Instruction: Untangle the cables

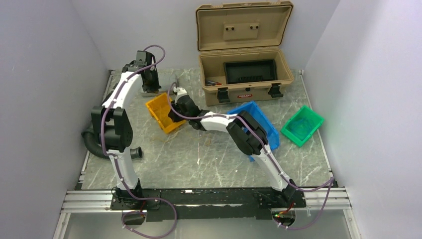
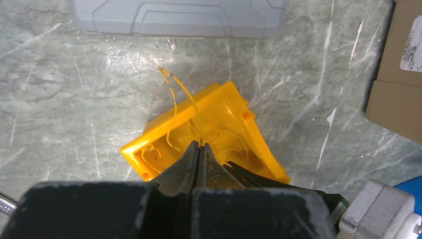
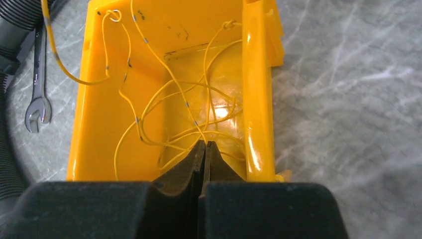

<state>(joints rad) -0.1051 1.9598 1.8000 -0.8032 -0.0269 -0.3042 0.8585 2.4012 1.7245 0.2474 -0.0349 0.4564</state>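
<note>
top external view: a yellow bin [image 1: 160, 107] sits left of centre on the marbled table [image 1: 209, 164], and both arms reach toward it.
cables [image 3: 186, 104]: thin yellow wires with small dark marks. most lie looped and crossed over one another on the floor of the yellow bin, and one loop hangs outside a wall.
left gripper [image 2: 201, 145]: raised near the bin's far end. its jaws are pressed together on a single yellow strand, which rises from the tips and arcs out past the bin's rim over the table.
right gripper [image 3: 204, 144]: low inside the bin. its jaws are closed flat, and one strand runs right into the tips and looks nipped there.
wrench [image 3: 37, 102]: flat on the table just beside the bin, next to the black corrugated hose [image 3: 10, 149].
blue bin [image 1: 259, 119]: right of the yellow bin, partly under the right arm.
green bin [image 1: 301, 125]: further right, tilted.
toolbox [image 1: 244, 74]: tan, lid open, at the far edge.
</note>
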